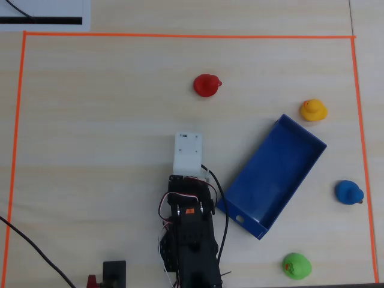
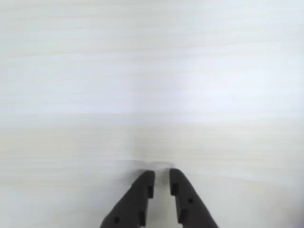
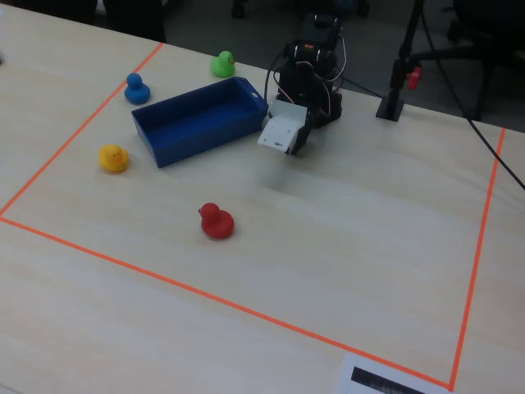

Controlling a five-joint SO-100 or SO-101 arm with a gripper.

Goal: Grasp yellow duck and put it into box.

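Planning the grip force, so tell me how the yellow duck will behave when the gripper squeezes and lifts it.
The yellow duck looks like a small hollow rubber toy, so probably light and somewhat squashy. Its rounded, smooth body may slip or pop out of narrow fingers. Its flat-looking base keeps it upright, so it likely slides rather than rolls if nudged.

Overhead, close wrist, oblique fixed views

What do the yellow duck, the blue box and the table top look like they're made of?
The yellow duck looks like soft rubber or vinyl: rounded, evenly coloured, matte. The blue box looks like moulded plastic, with thin straight walls and uniform colour. The table shows pale wood grain, probably laminate, though that can't be confirmed.
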